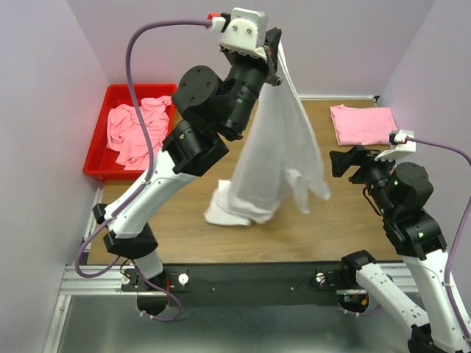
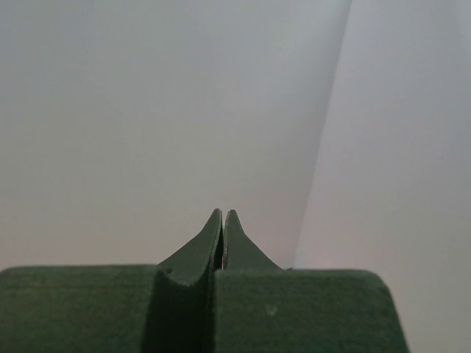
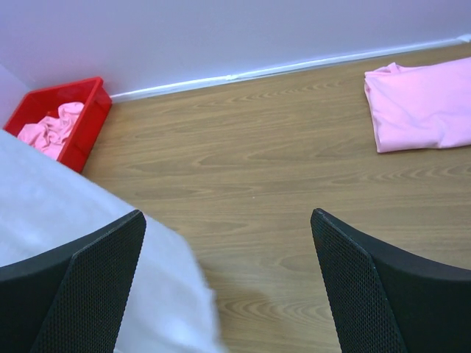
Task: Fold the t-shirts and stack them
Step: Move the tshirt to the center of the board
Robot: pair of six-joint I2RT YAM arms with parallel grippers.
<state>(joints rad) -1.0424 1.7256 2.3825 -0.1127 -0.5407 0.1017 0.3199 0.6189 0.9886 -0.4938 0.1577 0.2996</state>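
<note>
While our left gripper (image 1: 274, 57) pinches the white t-shirt (image 1: 276, 147) aloft, its hem pools on the table (image 1: 346, 217).
Our right gripper (image 3: 227, 215) hangs beside it, jaws spread wide, empty.

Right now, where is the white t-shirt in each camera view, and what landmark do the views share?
Top external: the white t-shirt hangs at centre from the raised left gripper, its hem on the table.
Left wrist: not visible; only shut fingers and wall.
Right wrist: lower left corner.
Shared landmark: the red bin, in top external and right wrist views.
</note>
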